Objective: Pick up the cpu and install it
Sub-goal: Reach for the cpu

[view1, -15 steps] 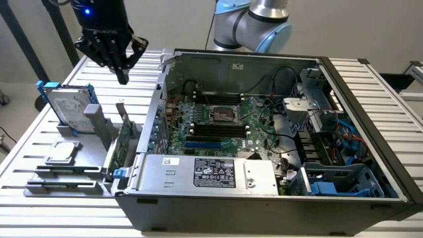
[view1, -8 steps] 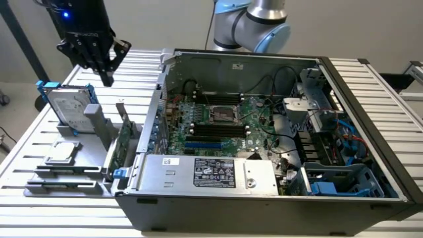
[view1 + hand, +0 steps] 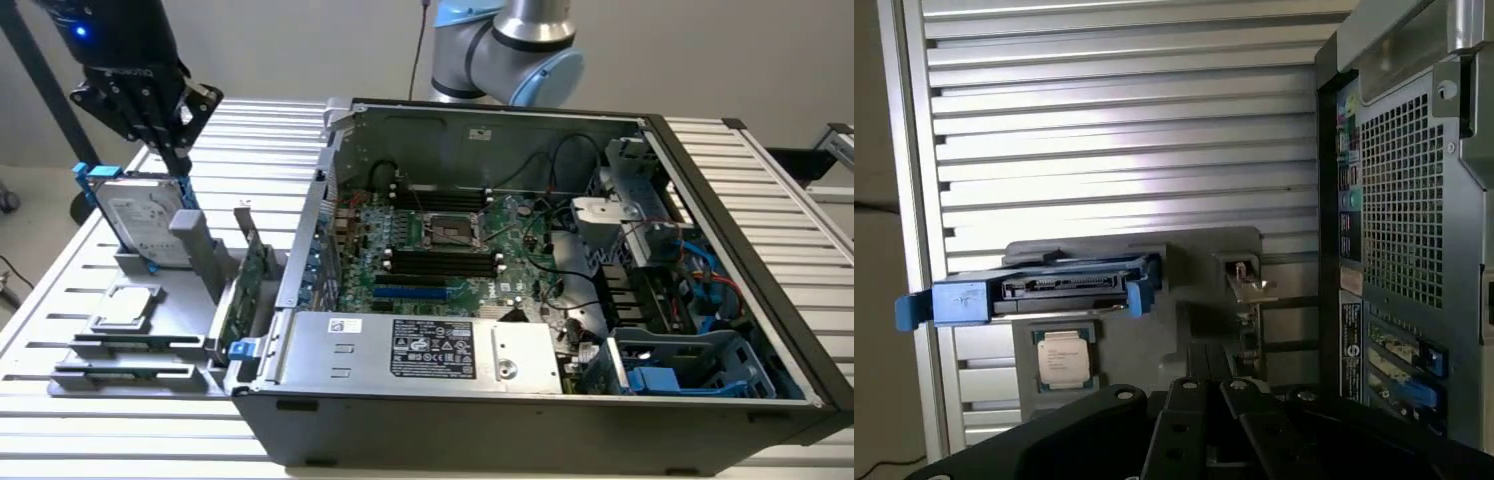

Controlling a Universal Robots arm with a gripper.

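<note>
The cpu [image 3: 123,307], a small square chip with a silver top, lies flat on the grey parts stand [image 3: 134,365] at the exterior view's left. In the wrist view the cpu [image 3: 1065,358] sits just below the hard drive. My gripper [image 3: 175,158] hangs above the stand, over the upright hard drive and well clear of the cpu. Its black fingers [image 3: 1189,400] are pressed together with nothing between them. The open computer case [image 3: 747,200] shows the motherboard with its bare cpu socket [image 3: 450,231].
A silver hard drive with blue rails [image 3: 140,215] stands upright in the stand right under the gripper. A green expansion card [image 3: 242,290] stands beside the case wall. The case's perforated rear panel [image 3: 1399,200] rises close by. Everything rests on a slatted metal table [image 3: 54,270].
</note>
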